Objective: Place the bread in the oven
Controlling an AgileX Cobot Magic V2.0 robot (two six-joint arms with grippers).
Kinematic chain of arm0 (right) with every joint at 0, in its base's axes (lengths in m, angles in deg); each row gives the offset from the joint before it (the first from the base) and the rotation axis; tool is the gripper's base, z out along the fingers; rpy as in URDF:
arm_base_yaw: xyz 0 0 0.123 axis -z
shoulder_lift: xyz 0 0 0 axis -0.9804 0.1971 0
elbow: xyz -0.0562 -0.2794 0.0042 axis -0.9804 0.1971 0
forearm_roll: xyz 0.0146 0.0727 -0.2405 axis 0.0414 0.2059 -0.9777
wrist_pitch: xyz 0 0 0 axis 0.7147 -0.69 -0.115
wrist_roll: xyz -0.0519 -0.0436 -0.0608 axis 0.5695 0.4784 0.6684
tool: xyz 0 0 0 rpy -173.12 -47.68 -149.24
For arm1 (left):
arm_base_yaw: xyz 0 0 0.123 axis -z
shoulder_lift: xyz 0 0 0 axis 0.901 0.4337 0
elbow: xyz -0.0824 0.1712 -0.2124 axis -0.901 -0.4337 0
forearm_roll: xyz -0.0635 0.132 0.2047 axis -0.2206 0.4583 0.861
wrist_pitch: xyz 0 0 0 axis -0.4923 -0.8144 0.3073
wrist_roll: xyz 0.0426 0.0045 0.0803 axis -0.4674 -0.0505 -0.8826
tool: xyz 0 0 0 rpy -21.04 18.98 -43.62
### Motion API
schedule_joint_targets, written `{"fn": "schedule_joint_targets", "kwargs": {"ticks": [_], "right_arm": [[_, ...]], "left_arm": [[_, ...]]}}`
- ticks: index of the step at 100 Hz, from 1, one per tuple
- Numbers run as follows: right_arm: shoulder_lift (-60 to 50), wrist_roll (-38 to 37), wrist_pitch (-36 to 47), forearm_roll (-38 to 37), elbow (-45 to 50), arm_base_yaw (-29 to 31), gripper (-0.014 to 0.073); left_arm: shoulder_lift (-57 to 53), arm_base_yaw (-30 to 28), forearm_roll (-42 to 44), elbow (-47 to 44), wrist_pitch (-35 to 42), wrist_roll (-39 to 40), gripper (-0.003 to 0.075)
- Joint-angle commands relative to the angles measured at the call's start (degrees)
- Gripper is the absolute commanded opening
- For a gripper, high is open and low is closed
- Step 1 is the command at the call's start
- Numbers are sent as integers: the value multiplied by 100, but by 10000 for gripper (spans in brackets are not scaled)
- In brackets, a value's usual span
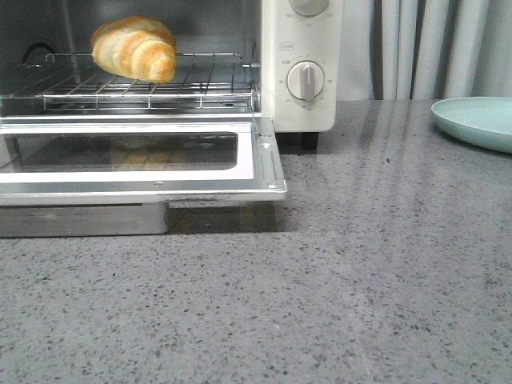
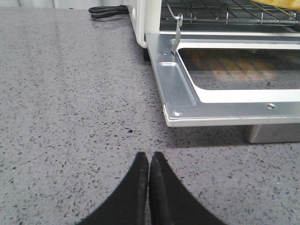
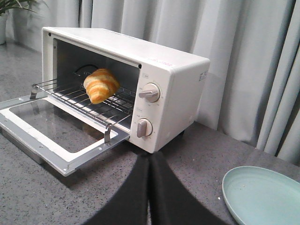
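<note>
The golden-brown striped bread (image 1: 136, 48) lies on the wire rack (image 1: 184, 84) inside the cream-white oven (image 1: 300, 108), whose glass door (image 1: 264, 168) hangs open and flat. The bread also shows in the right wrist view (image 3: 101, 85) inside the oven (image 3: 183, 93). My left gripper (image 2: 149, 155) is shut and empty, low over the counter in front of the door's corner (image 2: 176, 110). My right gripper (image 3: 150, 157) is shut and empty, in front of the oven's dial side. Neither gripper shows in the front view.
A pale green plate (image 1: 480, 120) sits at the back right of the grey speckled counter (image 1: 320, 296), and shows in the right wrist view (image 3: 262, 197). A black cable (image 2: 108, 10) lies beside the oven. Grey curtains (image 3: 243, 56) hang behind.
</note>
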Motion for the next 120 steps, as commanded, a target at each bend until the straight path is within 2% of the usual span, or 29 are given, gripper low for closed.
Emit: {"fn": "schedule_joint_targets", "kwargs": {"ticks": [1,11,20,30,40,61,72,84,92,120], "right_arm": [[82,-10,307,-206,-32,38,-69],[82,-10,-287,-822,177,38,-69],[96,-139,145,-1246,474,178,-69],[169,-550,570,-1130,849,611,-69],[278,-550,1172,-376,1166,1250,-69],[494,-450,2875,811,2179,3006,-69],[456,94,3637,1292,2822,3882,-69],[342,1160,4251,2492,3346,4551,-69],[261,1624,3878,3072,3338,4788,-69],[-138,1624,2357,3084,3349,4868,-69]], "left_arm": [[-179,-12,-36,-135,285,50,-21],[-179,-12,-36,-135,285,50,-21],[-179,-12,-36,-135,285,50,-21],[-179,-12,-36,-135,285,50,-21],[-179,-12,-36,-135,285,50,-21],[-179,-12,-36,-135,285,50,-21],[-179,-12,-36,-135,285,50,-21],[-179,-12,-36,-135,285,50,-21],[-179,-12,-36,-135,285,50,-21],[-179,-12,-36,-135,285,50,-21]]}}
